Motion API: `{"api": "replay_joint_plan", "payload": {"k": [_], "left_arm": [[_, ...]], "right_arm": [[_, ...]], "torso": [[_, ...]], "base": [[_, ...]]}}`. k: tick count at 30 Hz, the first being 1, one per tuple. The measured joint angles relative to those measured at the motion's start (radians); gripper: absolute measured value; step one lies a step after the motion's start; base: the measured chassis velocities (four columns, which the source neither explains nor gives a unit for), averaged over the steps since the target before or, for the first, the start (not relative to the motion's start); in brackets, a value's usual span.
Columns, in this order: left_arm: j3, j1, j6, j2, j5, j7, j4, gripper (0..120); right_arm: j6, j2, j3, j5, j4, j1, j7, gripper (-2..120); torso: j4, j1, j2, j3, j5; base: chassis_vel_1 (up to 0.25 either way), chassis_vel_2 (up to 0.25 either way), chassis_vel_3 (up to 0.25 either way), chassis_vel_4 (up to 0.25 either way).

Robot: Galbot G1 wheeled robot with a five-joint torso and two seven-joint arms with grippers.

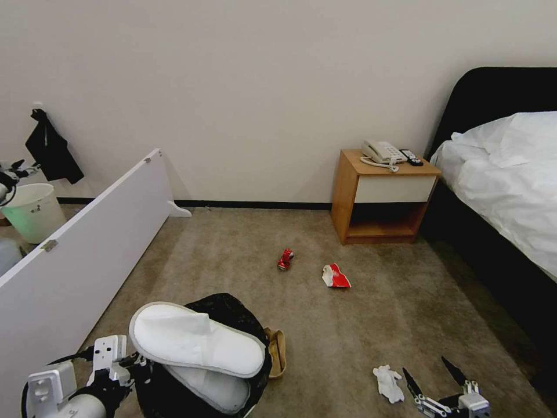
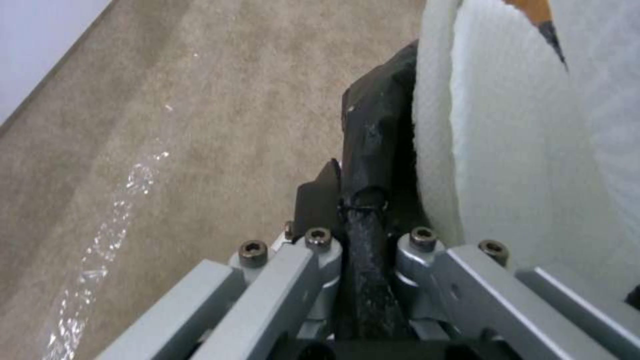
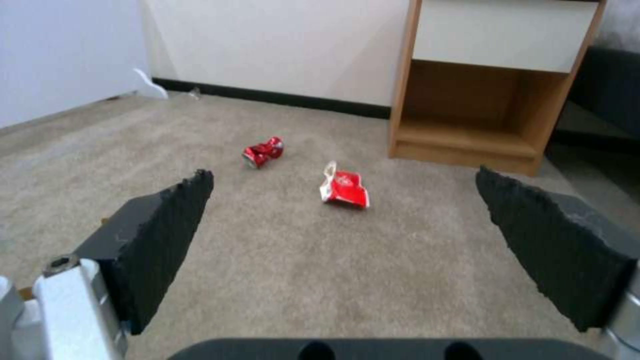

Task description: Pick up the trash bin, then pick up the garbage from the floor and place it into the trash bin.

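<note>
The trash bin [image 1: 232, 309], lined with a black bag, stands low at my left. My left gripper [image 1: 134, 364] is shut on its bagged rim [image 2: 365, 150]. Two white slippers lie across the bin's mouth, one [image 1: 197, 339] above the other [image 1: 216, 388]; the upper slipper [image 2: 520, 150] sits right beside the gripped rim. A brown paper bag [image 1: 277, 351] lies against the bin. On the carpet farther out are a crushed red can [image 1: 285, 259] [image 3: 262, 151] and a red-and-white wrapper [image 1: 335, 276] [image 3: 343, 188]. My right gripper [image 1: 424, 364] hangs open just right of a crumpled white tissue [image 1: 388, 383].
A long white board [image 1: 87, 244] leans along the left, with a white bucket [image 1: 35, 212] behind it. A wooden nightstand [image 1: 383, 197] [image 3: 493, 100] with a phone stands against the far wall. The bed [image 1: 510, 191] lines the right side. Open carpet lies around the can and wrapper.
</note>
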Motion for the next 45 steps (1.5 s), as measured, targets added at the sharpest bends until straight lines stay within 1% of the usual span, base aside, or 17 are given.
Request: {"api": "replay_joint_plan", "payload": {"k": [14, 18, 21, 25, 27, 28, 29, 30, 31, 32, 34, 35, 36, 38, 39, 41, 45], "left_arm": [[-0.001, 0.0, 0.0, 0.0, 0.0, -0.001, 0.0, 4], [-0.005, 0.002, 0.0, 0.001, 0.0, -0.001, 0.0, 4], [-0.007, 0.007, 0.0, 0.0, 0.0, -0.002, 0.0, 4], [-0.011, 0.011, 0.0, -0.001, 0.0, -0.002, 0.0, 4], [-0.014, 0.016, 0.0, -0.003, 0.001, -0.003, 0.0, 4], [-0.014, 0.016, 0.0, -0.003, 0.001, -0.003, 0.0, 4], [-0.017, 0.02, 0.0, -0.005, 0.003, -0.004, 0.0, 4], [-0.02, 0.025, 0.0, -0.008, 0.007, -0.004, 0.0, 4], [-0.021, 0.027, 0.0, -0.009, 0.008, -0.004, 0.0, 4], [-0.021, 0.027, 0.0, -0.009, 0.008, -0.004, 0.0, 4], [-0.026, 0.034, 0.0, -0.011, 0.013, -0.004, 0.0, 4], [-0.027, 0.036, 0.0, -0.011, 0.014, -0.004, 0.0, 4], [-0.027, 0.036, 0.0, -0.011, 0.014, -0.004, 0.0, 4], [-0.028, 0.041, 0.0, -0.013, 0.017, -0.004, 0.0, 4], [-0.028, 0.041, 0.0, -0.013, 0.017, -0.004, 0.0, 4], [-0.029, 0.046, 0.0, -0.016, 0.022, -0.004, 0.0, 4], [-0.029, 0.052, 0.0, -0.017, 0.026, -0.004, 0.0, 4]], "right_arm": [[0.005, -0.006, -0.009, -0.004, -0.008, 0.011, 0.003, 100], [0.008, -0.018, -0.026, -0.006, -0.024, 0.021, 0.025, 100], [-0.008, -0.028, -0.038, 0.005, -0.035, 0.029, 0.03, 100], [-0.042, -0.046, -0.061, 0.011, -0.048, 0.037, 0.071, 100], [-0.09, -0.071, -0.094, -0.007, -0.063, 0.054, 0.163, 100], [-0.09, -0.071, -0.094, -0.007, -0.063, 0.054, 0.163, 100], [-0.134, -0.093, -0.119, 0.004, -0.073, 0.067, 0.205, 100], [-0.197, -0.121, -0.163, 0.02, -0.083, 0.079, 0.281, 100], [-0.229, -0.137, -0.184, 0.028, -0.087, 0.083, 0.319, 100], [-0.229, -0.137, -0.184, 0.028, -0.087, 0.083, 0.319, 100], [-0.324, -0.194, -0.254, 0.067, -0.116, 0.109, 0.417, 100], [-0.35, -0.214, -0.273, 0.073, -0.129, 0.123, 0.443, 100], [-0.35, -0.214, -0.273, 0.073, -0.129, 0.123, 0.443, 100], [-0.404, -0.252, -0.305, 0.078, -0.161, 0.156, 0.475, 100], [-0.404, -0.252, -0.305, 0.078, -0.161, 0.156, 0.475, 100], [-0.437, -0.272, -0.32, 0.081, -0.198, 0.181, 0.449, 100], [-0.45, -0.281, -0.336, 0.082, -0.239, 0.202, 0.412, 100]], "torso": [[0.0, 0.0, 0.0, 0.0, 0.0], [-0.0002, 0.0, 0.0, 0.0, 0.0], [-0.0001, 0.0, 0.0, 0.0, 0.0], [-0.0001, 0.0, 0.0, 0.0, 0.0], [-0.0001, 0.0, 0.0, 0.0, 0.0001], [-0.0001, 0.0, 0.0, 0.0, 0.0001], [-0.0001, 0.0, 0.0, 0.0, -0.0001], [0.0, 0.0, 0.0, 0.0, 0.0001], [0.0, 0.0, 0.0, 0.0, 0.0003], [0.0, 0.0, 0.0, 0.0, 0.0003], [-0.0002, 0.0, 0.0, 0.0, 0.0002], [-0.0001, 0.0, 0.0, 0.0, 0.0002], [-0.0001, 0.0, 0.0, 0.0, 0.0002], [0.0001, 0.0, 0.0, 0.0, 0.0], [0.0001, 0.0, 0.0, 0.0, 0.0], [0.0, 0.0, 0.0, 0.0, 0.0], [0.0, 0.0, 0.0, 0.0, 0.0001]], "base": [[-0.047, 0.06, 0.048, -0.061], [0.0, 0.0, 0.0, 0.0], [0.0, 0.0, 0.0, 0.0], [0.0, 0.0, 0.0, 0.0], [0.0, 0.0, 0.0, 0.0], [0.0, 0.0, 0.0, 0.0], [0.0, 0.0, 0.0, 0.0], [0.0, 0.0, 0.0, 0.0], [0.0, 0.0, 0.0, 0.0], [0.0, 0.0, 0.0, 0.0], [0.0, 0.0, 0.0, 0.0], [0.0, 0.0, 0.0, 0.0], [0.0, 0.0, 0.0, 0.0], [0.0, 0.0, 0.0, 0.0], [0.0, 0.0, 0.0, 0.0], [0.0, 0.0, 0.0, 0.0], [0.0, 0.0, 0.0, 0.0]]}}
